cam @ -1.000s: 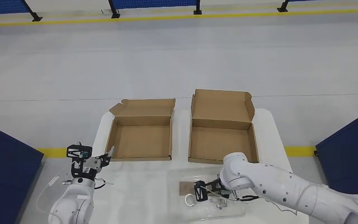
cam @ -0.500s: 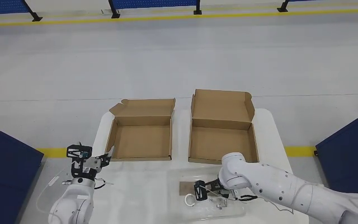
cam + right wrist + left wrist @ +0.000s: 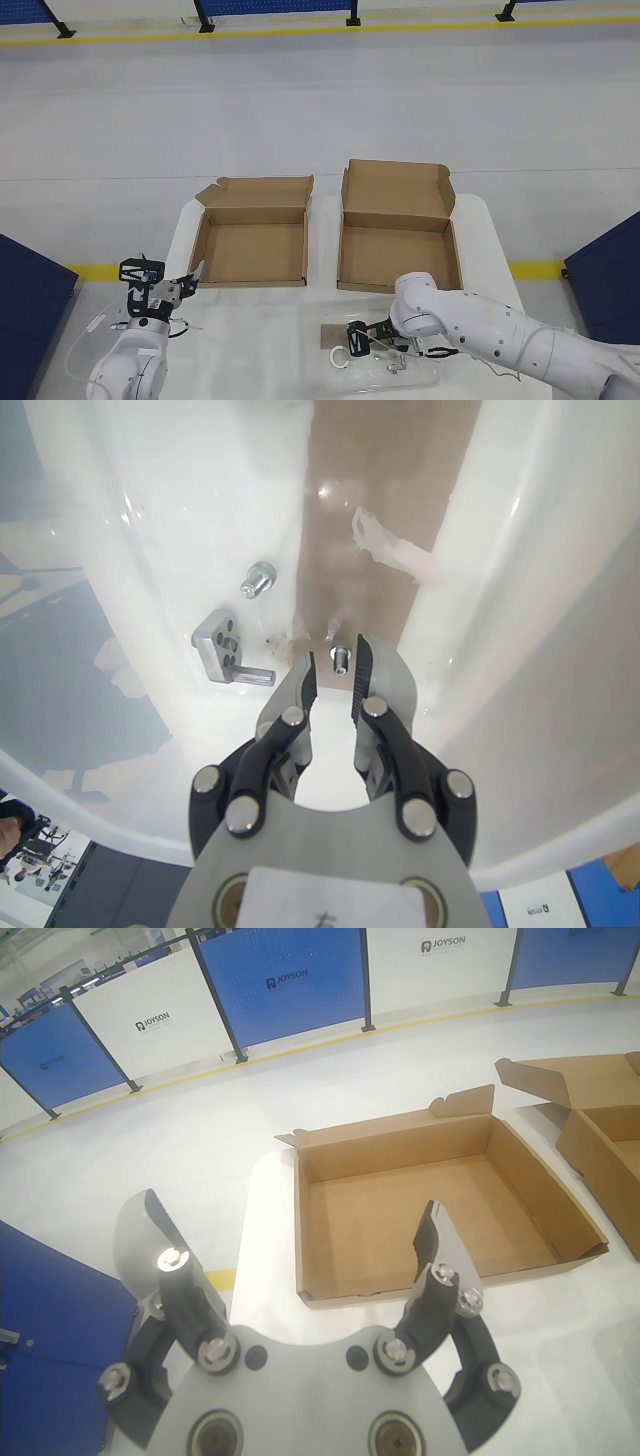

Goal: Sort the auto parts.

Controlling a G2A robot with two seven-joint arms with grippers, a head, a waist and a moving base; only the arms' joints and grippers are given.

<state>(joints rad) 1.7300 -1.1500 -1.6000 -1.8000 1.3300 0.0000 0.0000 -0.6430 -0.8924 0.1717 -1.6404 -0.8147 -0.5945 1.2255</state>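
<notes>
My right gripper [image 3: 336,650] stands open inside a clear plastic tray [image 3: 420,375], one finger on each side of a small bolt [image 3: 341,661] without touching it. In the same tray lie a larger bolt [image 3: 257,582], a metal block with a pin [image 3: 222,647] and a white plastic scrap [image 3: 395,550]. In the top view the right gripper [image 3: 356,340] sits right of the tray's middle. My left gripper [image 3: 290,1223] hangs open with nothing in it, near the table's left edge [image 3: 165,290].
Two open cardboard boxes stand at the back of the table: the left box [image 3: 250,252] [image 3: 440,1208] and the right box [image 3: 397,258] [image 3: 610,1128]. A brown card strip [image 3: 370,500] lies under the tray. A white ring-shaped piece [image 3: 340,357] rests at the tray's left end.
The right arm has edged slightly left over the tray. The left arm has kept still.
</notes>
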